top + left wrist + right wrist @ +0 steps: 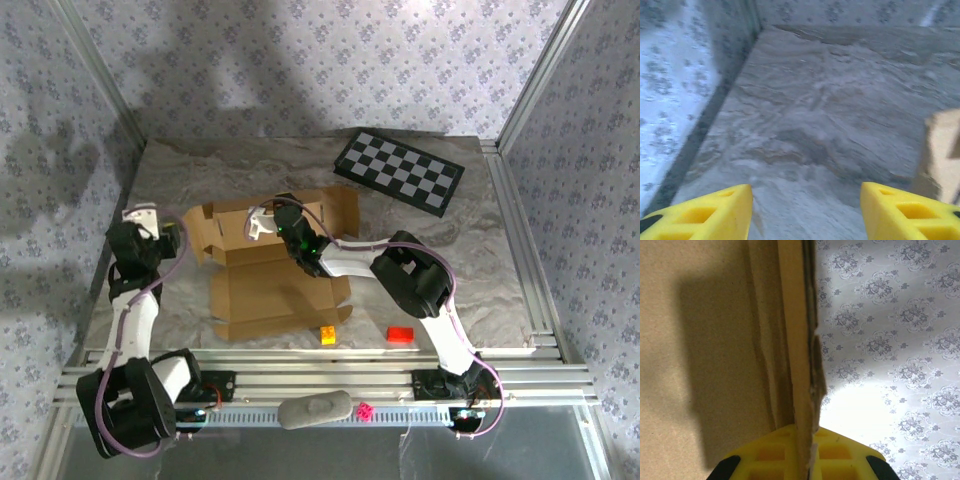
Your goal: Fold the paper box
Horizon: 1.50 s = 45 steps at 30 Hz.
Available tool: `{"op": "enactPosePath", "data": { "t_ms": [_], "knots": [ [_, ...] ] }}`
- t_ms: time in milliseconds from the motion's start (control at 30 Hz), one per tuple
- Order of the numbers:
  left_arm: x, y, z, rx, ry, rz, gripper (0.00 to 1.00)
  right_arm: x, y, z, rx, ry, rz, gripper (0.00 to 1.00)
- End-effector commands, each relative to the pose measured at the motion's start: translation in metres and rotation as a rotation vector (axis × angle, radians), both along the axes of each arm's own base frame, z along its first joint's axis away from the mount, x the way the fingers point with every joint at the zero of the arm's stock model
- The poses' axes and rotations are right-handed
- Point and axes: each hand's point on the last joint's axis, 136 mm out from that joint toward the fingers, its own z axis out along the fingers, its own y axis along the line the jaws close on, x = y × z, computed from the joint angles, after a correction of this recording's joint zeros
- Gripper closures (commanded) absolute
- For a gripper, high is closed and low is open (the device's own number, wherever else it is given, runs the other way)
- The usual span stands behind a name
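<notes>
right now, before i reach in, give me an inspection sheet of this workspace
surface: grey marbled tabletop, flat
job's things: brown corrugated cardboard box, partly folded, far flaps raised
clutter: black-and-white checkered board; small red block; small yellow block; grey oblong object on front rail
grippers: left claw open above table; right claw shut on a box wall
cables: purple cables along both arms
surroundings: floral-patterned walls, aluminium frame

No legible text, labels, brands or numbers on anything in view
</notes>
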Motion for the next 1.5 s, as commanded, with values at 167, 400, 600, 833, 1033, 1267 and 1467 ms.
{"op": "enactPosePath", "data": {
  "t_ms": [167, 400, 600, 833, 1033, 1267, 1467],
  "knots": [
    [0.038, 0.035, -0.008, -0.166, 0.147, 0.195, 0.45, 0.005, 0.001, 0.005, 0.043, 0.007, -0.012, 1.00],
    [0.062, -0.002, 0.057, -0.349, 0.071, 0.112, 0.37, 0.009, -0.001, 0.006, 0.041, 0.001, -0.020, 1.00],
    [0.063, -0.035, 0.055, -0.146, 0.185, -0.046, 0.35, 0.013, -0.001, 0.012, 0.059, 0.004, -0.035, 1.00],
    [0.051, -0.079, 0.097, -0.416, 0.134, 0.071, 0.34, 0.013, -0.003, 0.009, 0.057, 0.023, -0.040, 1.00],
    [0.014, -0.119, 0.117, -0.863, 0.102, 0.367, 0.44, 0.014, -0.003, 0.008, 0.057, 0.023, -0.041, 1.00],
    [0.005, -0.166, 0.081, -1.181, 0.201, 0.597, 0.39, 0.013, 0.000, 0.011, 0.070, 0.020, -0.043, 1.00],
    [0.029, -0.159, 0.069, -1.324, 0.029, 0.680, 0.35, 0.011, -0.002, 0.012, 0.077, 0.020, -0.045, 1.00]
  ]
}}
